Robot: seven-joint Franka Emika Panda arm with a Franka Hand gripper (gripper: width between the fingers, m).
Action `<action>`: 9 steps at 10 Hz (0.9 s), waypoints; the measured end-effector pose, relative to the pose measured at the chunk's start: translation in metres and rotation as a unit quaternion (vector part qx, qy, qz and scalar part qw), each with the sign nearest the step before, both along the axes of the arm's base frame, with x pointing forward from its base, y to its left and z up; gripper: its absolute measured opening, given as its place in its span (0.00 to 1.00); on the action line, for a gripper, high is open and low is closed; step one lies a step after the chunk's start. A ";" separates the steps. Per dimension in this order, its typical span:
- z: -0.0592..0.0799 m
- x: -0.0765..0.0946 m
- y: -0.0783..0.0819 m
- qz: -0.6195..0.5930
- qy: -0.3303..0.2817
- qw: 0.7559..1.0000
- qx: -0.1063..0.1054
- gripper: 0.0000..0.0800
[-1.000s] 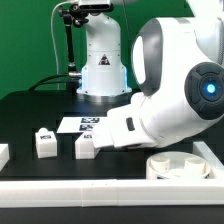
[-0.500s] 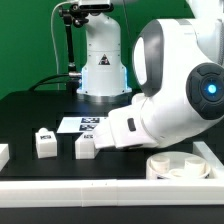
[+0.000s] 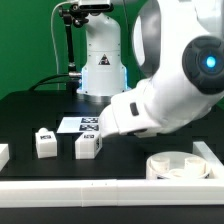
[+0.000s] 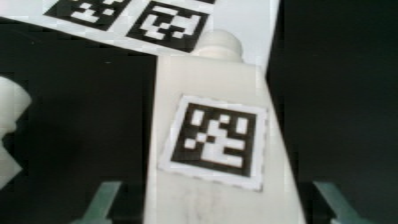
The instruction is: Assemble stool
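Background: green wall behind a black table (image 3: 30, 110); the arm's white base (image 3: 100, 68) stands at the back.
Front rail (image 3: 70, 190): long white strip along the near table edge, in front of the gripper.
Second leg (image 3: 45, 142): short white block with a tag, resting on the table on the exterior view's left of the gripper, apart from it and touched by nothing.
Gripper (image 4: 217, 205): closed narrow on the leg, one finger (image 4: 111, 200) on each side of the block.
Leg (image 3: 88, 146): white block between the fingers. In the wrist view its tagged face (image 4: 217, 135) is turned to the camera, and a rounded peg (image 4: 217, 42) at its end points away from the gripper toward the marker board. The exterior view does not show whether its base touches the table.
Marker board (image 3: 85, 125): flat white sheet with tags, lying on the table just beyond the gripper.
Arm (image 3: 170, 90): large white links reaching down from the exterior view's right to the gripper.
Seat (image 3: 180, 165): round white disc lying flat on the table on the exterior view's right of the gripper, well apart from it, near the front rail.
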State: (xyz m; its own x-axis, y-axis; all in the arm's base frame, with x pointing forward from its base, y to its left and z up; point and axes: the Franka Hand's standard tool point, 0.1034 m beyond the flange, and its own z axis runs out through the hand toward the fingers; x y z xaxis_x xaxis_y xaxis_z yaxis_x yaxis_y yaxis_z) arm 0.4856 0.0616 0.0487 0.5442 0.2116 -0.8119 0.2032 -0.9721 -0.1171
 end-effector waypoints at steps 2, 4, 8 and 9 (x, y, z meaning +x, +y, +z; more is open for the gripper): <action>0.014 0.009 0.005 0.004 -0.010 1.000 0.008 0.41; 0.011 0.012 0.006 0.004 -0.021 1.000 0.009 0.41; 0.029 0.043 0.011 -0.001 -0.156 0.987 0.027 0.41; 0.040 0.050 0.012 0.002 -0.177 0.984 0.031 0.41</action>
